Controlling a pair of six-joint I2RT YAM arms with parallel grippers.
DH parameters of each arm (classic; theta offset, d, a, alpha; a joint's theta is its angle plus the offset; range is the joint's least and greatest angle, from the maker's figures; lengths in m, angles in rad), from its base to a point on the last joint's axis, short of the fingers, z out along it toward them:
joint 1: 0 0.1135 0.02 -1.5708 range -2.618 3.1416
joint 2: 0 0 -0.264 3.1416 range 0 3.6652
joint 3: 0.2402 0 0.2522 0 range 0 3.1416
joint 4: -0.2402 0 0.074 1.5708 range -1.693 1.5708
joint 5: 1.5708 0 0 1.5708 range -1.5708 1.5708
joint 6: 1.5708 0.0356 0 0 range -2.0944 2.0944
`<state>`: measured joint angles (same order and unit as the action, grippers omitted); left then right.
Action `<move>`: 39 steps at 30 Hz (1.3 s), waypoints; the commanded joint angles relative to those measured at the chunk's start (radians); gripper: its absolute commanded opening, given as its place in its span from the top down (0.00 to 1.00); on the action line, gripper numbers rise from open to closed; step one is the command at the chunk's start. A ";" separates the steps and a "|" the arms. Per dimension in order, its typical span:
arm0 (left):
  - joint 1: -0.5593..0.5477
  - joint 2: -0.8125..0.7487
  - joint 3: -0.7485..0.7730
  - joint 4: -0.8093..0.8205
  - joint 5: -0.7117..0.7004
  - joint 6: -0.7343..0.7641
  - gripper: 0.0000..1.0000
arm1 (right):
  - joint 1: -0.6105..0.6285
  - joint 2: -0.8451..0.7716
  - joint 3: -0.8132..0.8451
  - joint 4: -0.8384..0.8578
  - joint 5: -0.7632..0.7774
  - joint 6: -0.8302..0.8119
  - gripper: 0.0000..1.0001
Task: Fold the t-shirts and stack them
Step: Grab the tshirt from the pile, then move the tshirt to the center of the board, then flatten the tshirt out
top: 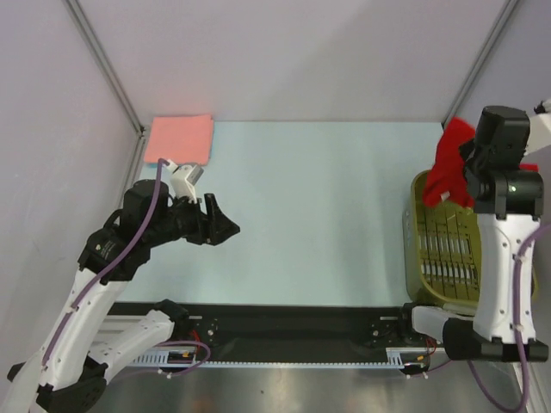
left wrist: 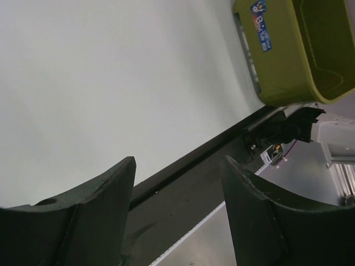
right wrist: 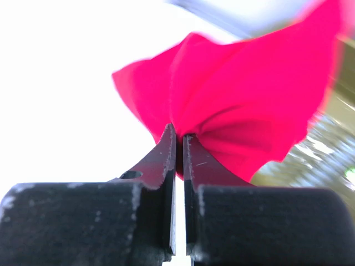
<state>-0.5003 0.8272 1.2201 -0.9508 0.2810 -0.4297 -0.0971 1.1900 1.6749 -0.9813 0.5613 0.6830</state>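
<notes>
1. My right gripper is clamped on a bunch of the red t-shirt, with the jaws pinched tight on a fold of the cloth.
2. From above, that red t-shirt hangs bunched over the far end of the olive-green basket, which sits at the right edge of the table.
3. My left gripper stands over the left side of the table, jaws apart and nothing between them.
4. The left wrist view looks past its fingers across bare table to the basket, which has a small sticker on its wall.
5. The pink t-shirt lies folded flat in the far left corner, just beyond my left wrist.
6. A black rail runs along the near edge between my two bases.
7. Count: two t-shirts, one red and one pink; one basket; two grippers.
</notes>
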 commanded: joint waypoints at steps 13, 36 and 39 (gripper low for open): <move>-0.004 -0.083 0.018 0.009 -0.005 -0.132 0.06 | 0.919 0.030 -0.033 0.065 -0.250 0.141 0.23; -0.374 0.249 -0.656 0.506 0.018 -0.383 0.42 | 1.034 -0.204 -1.176 0.555 -0.632 0.348 0.40; -0.374 0.300 -0.645 0.529 -0.047 -0.382 0.43 | 1.036 -0.175 -1.210 0.608 -0.618 0.348 0.40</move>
<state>-0.8684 1.1023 0.5682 -0.5602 0.2718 -0.7704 0.9325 0.9981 0.4862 -0.4950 -0.0513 0.9970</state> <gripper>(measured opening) 0.571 0.600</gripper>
